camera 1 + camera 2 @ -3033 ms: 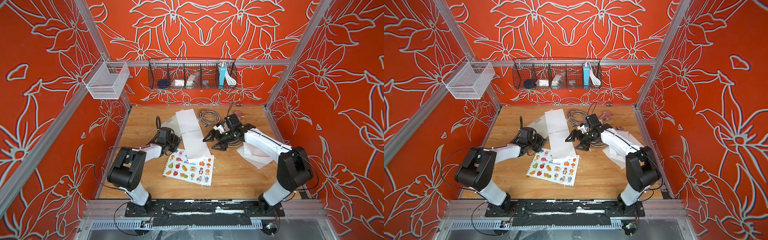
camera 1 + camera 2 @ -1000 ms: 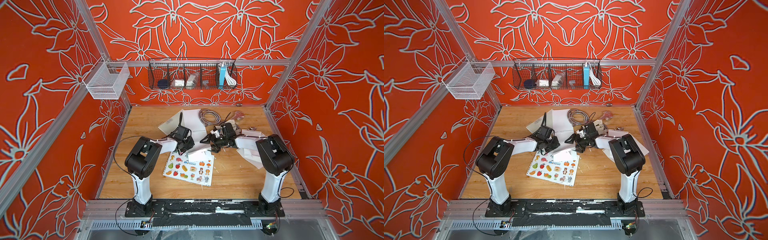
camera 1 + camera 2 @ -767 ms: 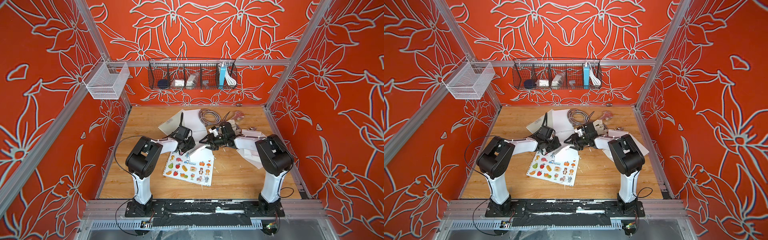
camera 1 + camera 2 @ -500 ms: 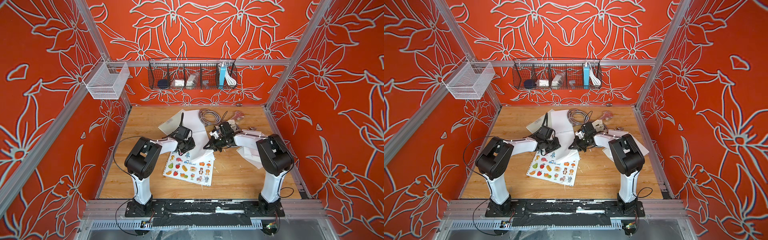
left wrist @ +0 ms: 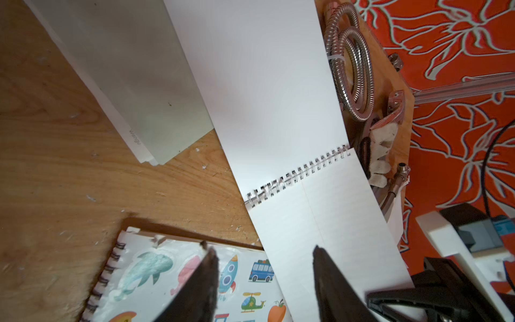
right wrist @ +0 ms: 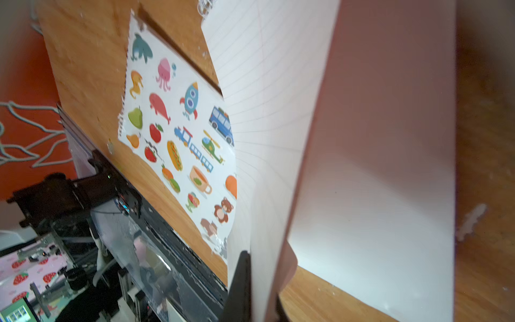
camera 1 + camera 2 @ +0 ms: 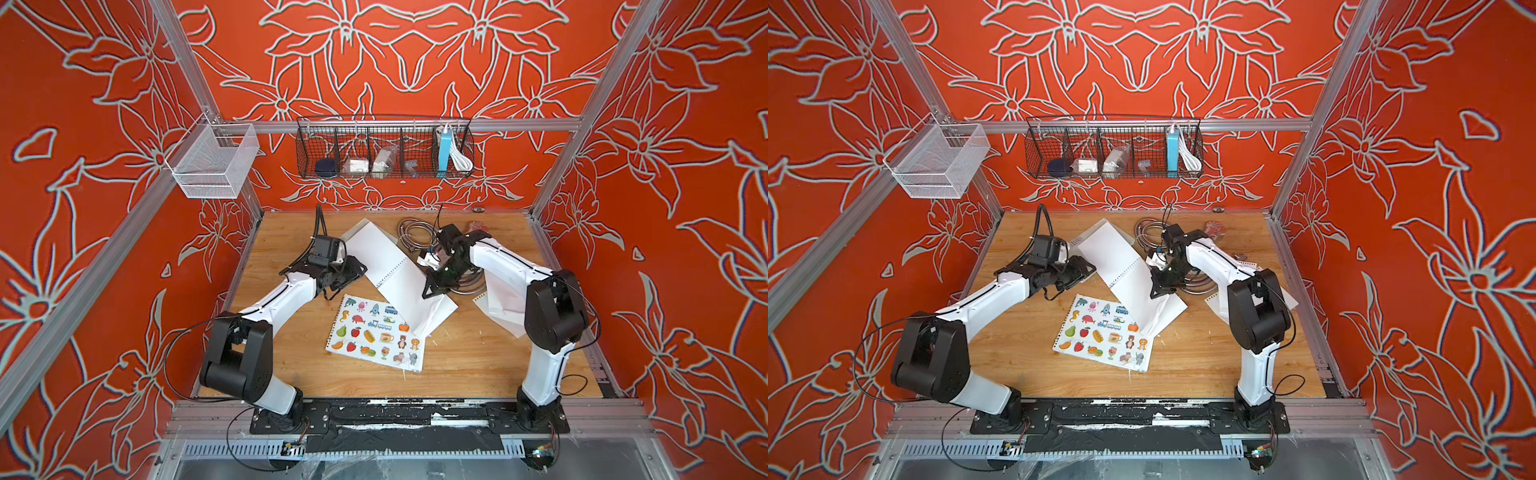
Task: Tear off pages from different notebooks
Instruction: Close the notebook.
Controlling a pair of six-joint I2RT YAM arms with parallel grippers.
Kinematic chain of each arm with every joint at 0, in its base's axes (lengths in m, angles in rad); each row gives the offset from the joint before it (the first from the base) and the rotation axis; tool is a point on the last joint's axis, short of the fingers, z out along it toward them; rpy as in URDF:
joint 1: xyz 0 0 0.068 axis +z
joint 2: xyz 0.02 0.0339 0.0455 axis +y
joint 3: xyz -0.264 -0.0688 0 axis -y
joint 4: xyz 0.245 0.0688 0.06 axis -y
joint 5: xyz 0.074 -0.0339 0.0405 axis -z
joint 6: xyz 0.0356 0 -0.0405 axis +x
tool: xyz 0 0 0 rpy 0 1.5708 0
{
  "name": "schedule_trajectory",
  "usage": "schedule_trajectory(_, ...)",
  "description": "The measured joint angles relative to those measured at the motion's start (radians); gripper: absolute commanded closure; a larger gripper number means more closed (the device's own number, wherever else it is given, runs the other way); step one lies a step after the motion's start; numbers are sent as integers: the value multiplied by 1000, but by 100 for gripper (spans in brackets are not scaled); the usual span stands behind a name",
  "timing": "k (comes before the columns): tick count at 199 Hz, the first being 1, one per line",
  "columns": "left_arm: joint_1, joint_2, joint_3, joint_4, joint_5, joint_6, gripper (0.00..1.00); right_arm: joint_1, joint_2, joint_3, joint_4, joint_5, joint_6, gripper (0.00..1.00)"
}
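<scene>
With the right gripper (image 6: 262,267) pinched on the lined page (image 6: 278,125) of the open notebook (image 7: 376,253) mid-table, and the left gripper (image 5: 262,251) parted at its nine o'clock, the unpinned notebook may drag instead of tearing.

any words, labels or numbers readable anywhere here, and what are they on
Pale grey-green notebook: one small printed word at its edge, too blurred to read.
Picture notebook: pictures only, no words showing.
Ruled page: lines only, no writing.
Nothing else is readable.
</scene>
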Motion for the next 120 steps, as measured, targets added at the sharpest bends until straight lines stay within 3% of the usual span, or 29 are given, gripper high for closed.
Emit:
schedule_trajectory(30, 34, 14, -75, 13, 45, 6, 34, 12, -11, -21, -45, -16, -56, 100)
schedule_trajectory(75, 177, 113, -138, 61, 97, -17, 28, 17, -13, -69, -49, -57, -82, 100)
schedule_trajectory(120, 182, 164, -161, 172, 154, -37, 28, 17, -3, -81, -38, -87, -82, 100)
